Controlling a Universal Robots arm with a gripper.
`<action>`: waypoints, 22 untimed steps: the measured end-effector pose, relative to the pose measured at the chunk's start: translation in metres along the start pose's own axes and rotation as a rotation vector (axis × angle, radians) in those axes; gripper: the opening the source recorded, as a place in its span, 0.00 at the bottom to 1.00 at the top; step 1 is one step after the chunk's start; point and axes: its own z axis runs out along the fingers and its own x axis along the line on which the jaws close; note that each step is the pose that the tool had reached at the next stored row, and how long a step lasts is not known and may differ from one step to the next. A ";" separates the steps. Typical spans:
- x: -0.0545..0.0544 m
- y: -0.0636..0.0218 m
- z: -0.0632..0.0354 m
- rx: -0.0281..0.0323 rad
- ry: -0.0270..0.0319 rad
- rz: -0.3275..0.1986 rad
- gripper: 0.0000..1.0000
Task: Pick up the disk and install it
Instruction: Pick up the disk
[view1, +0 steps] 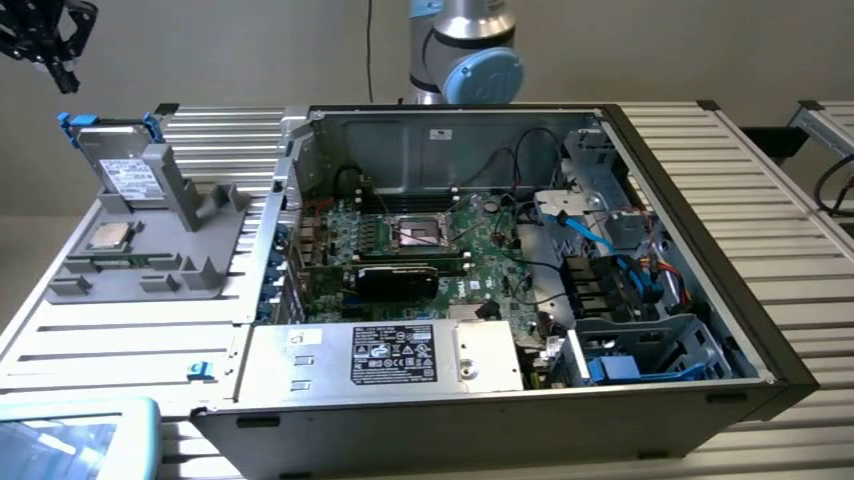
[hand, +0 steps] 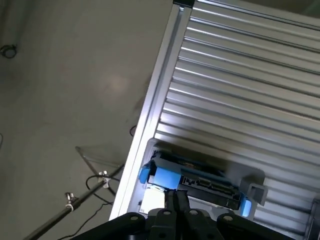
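The disk (view1: 120, 168) stands on edge in a grey holder (view1: 187, 215) on the worktop (view1: 120, 340), at the exterior view's left of the open computer case (view1: 400, 135). This likely leaves its blue-framed top edge free to be gripped. Its long axis runs upward, leaning slightly, with the label facing the camera. The claw (view1: 60, 72), fingers together and empty, hangs above it

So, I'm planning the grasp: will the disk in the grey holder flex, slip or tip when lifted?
Probably stiff: the disk looks like a metal slab. Standing upright in the holder, it might tip if nudged.
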 end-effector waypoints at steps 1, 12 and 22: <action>0.000 0.0000 0.0001 0.0009 0.0008 -0.018 0.11; 0.000 0.0000 0.0010 0.0115 0.0099 -0.217 0.11; 0.000 -0.0001 0.0014 0.0221 0.0165 -0.400 0.11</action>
